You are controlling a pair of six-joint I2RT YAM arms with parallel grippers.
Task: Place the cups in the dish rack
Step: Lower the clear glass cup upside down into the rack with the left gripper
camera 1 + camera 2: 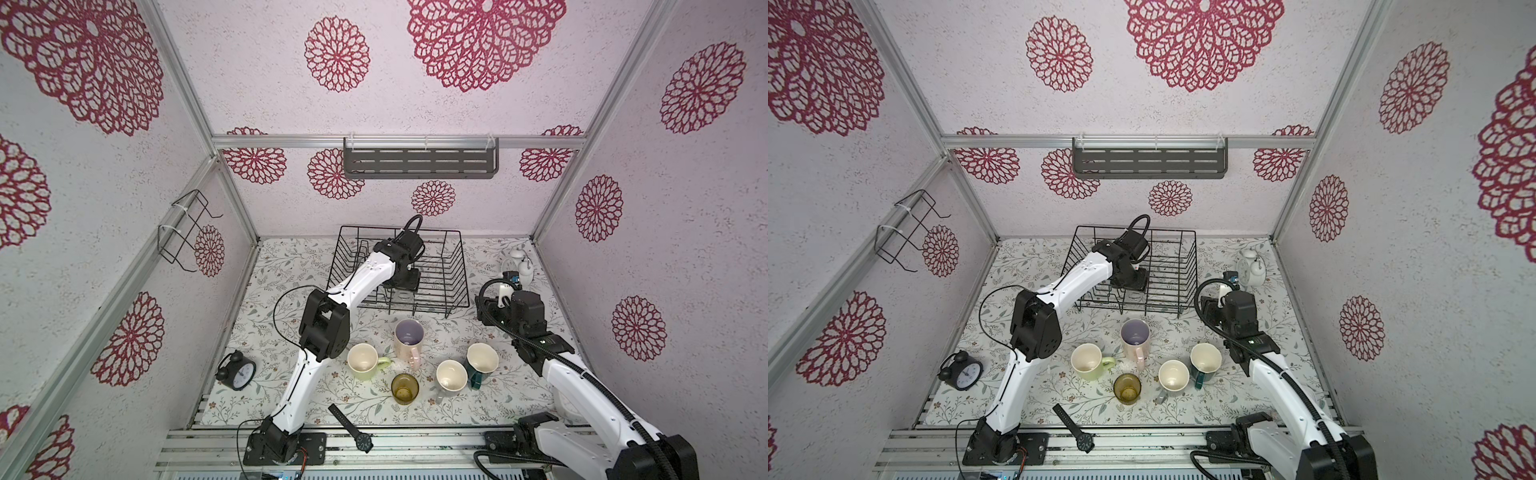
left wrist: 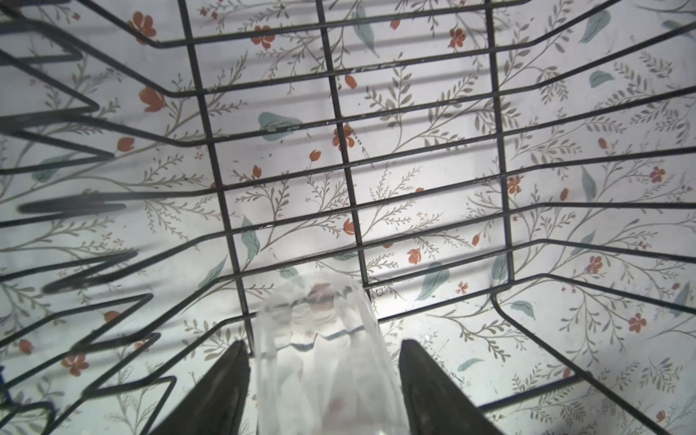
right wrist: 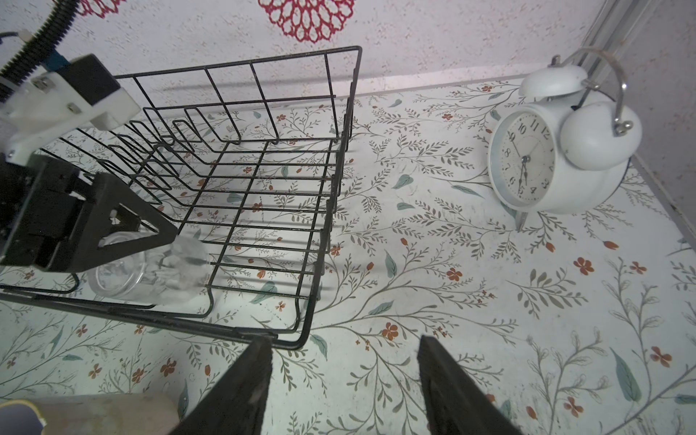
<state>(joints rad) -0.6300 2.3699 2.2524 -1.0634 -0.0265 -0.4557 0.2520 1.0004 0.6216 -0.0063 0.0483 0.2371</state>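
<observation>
The black wire dish rack point(image 1: 463, 270) point(image 1: 1192, 266) point(image 2: 339, 124) point(image 3: 354, 94) stands at the back of the table. My left gripper point(image 1: 403, 291) point(image 1: 1133, 291) point(image 2: 324, 342) reaches down into it, shut on the small clear glass point(image 1: 405, 297) point(image 2: 320, 339) point(image 3: 124, 278), which lies tilted low over the floor wires. My right gripper point(image 3: 344, 341) hovers open and empty beside the rack's near right corner. In front of the rack stand the yellow-green mug point(image 1: 363, 361), pink cup point(image 1: 409, 340) point(image 3: 94, 414), amber tumbler point(image 1: 404, 388), grey mug point(image 1: 451, 376) and dark teal mug point(image 1: 482, 359).
A white alarm clock point(image 1: 515, 266) point(image 3: 557, 150) stands at the back right. A black alarm clock point(image 1: 237, 370) is at the front left and a wristwatch point(image 1: 353, 428) lies on the front edge. A slotted shelf point(image 1: 419, 164) and a wire holder point(image 1: 187, 228) hang on the walls.
</observation>
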